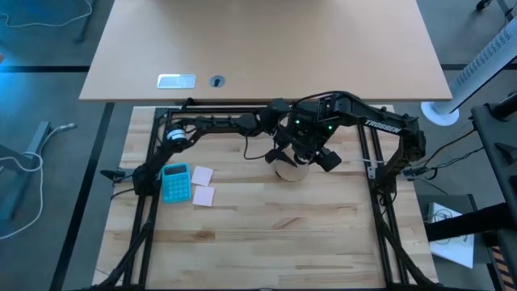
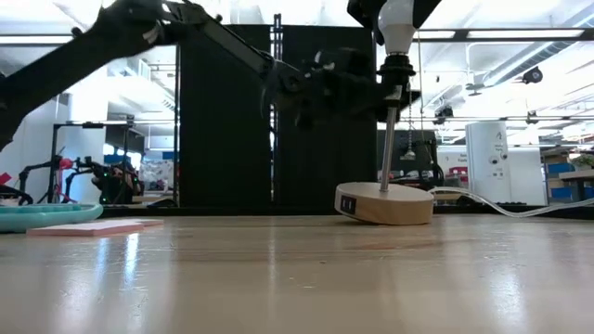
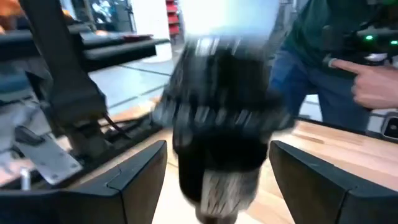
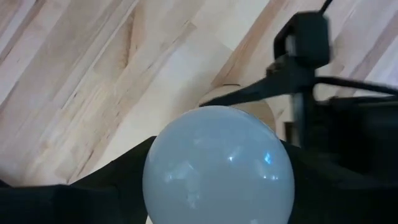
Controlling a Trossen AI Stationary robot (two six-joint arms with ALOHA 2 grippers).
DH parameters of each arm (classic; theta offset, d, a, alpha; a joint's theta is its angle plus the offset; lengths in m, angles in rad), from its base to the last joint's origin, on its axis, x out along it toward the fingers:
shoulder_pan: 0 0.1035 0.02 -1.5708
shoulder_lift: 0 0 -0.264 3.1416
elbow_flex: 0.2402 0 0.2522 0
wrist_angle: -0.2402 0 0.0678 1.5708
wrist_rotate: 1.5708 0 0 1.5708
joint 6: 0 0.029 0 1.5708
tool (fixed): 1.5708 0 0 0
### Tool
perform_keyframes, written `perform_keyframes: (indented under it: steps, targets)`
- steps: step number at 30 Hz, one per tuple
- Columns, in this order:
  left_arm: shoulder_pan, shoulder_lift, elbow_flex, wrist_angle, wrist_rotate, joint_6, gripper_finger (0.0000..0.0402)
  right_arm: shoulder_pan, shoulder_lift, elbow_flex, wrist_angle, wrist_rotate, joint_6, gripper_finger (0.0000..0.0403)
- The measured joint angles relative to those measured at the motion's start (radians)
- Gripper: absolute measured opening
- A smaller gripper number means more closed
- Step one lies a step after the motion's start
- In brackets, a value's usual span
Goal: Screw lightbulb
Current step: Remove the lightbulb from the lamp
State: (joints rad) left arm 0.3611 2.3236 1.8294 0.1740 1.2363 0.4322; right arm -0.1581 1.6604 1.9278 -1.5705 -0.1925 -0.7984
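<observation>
One lightbulb, two sticky notes

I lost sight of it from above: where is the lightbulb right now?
In the low view the lightbulb is top centre-right, held in the right gripper above the black socket and wooden base.

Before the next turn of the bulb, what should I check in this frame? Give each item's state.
1. The lightbulb held between the right gripper fingers: ok.
2. Bulb lined up over the black socket atop the thin rod: ok in the low view.
3. Left gripper steadying the socket: cannot tell; its fingers flank the socket, contact is blurred.
4. Round wooden base flat on the table: not ok; one edge looks lifted.
5. Bulb threads engaged: cannot tell.
6. Person's hand beyond the table, apart from the arms: ok.
</observation>
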Motion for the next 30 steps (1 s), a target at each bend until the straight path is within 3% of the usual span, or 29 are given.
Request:
perform_keyframes:
  steps: [5,13,16,21,30]
  targets:
    - [0.002,0.051,0.076,-0.026,0.019,0.006,0.0273,0.001,0.0,0.0,0.0,0.0,0.016,0.0256]
    - [0.003,0.053,0.091,-0.025,0.059,0.005,0.0249,0.0,0.0,-0.001,0.001,-0.014,0.001,0.0261]
    - [0.0,0.053,0.091,-0.025,0.052,0.005,0.0222,0.0,0.0,-0.002,0.002,-0.015,-0.003,0.0255]
    - [0.0,0.055,0.1,-0.029,0.059,-0.015,0.0138,-0.001,0.0,-0.002,-0.005,-0.015,-0.002,0.0259]
    - [0.015,0.047,0.102,-0.037,0.052,-0.131,0.0138,-0.008,-0.008,0.011,-0.012,0.033,0.088,0.0253]
